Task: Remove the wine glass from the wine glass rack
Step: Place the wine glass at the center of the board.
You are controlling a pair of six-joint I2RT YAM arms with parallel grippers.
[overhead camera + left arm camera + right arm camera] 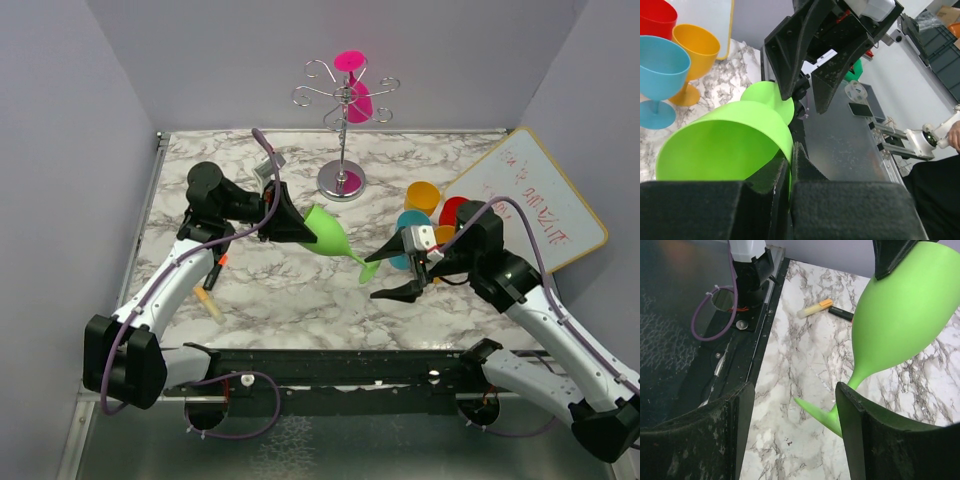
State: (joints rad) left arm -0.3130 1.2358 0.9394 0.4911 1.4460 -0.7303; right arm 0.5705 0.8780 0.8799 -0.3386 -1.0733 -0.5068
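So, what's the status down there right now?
Left gripper shut on green glass rim. Right gripper open by its foot. Pink glass hangs on rack.

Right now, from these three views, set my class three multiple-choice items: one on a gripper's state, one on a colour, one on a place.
1. The right gripper is:
A. open
B. shut empty
C. shut on a glass

2. The plastic wine glass pinched at its rim by the left gripper is:
A. blue
B. lime green
C. red

3. The pink plastic wine glass is:
A. in the right gripper
B. in the left gripper
C. hanging on the tall silver wire wine glass rack

Answers:
1 A, its fingers stand apart on either side of the green foot.
2 B, the green bowl's rim sits between the shut fingers.
3 C, it hangs from the rack's scroll arms.
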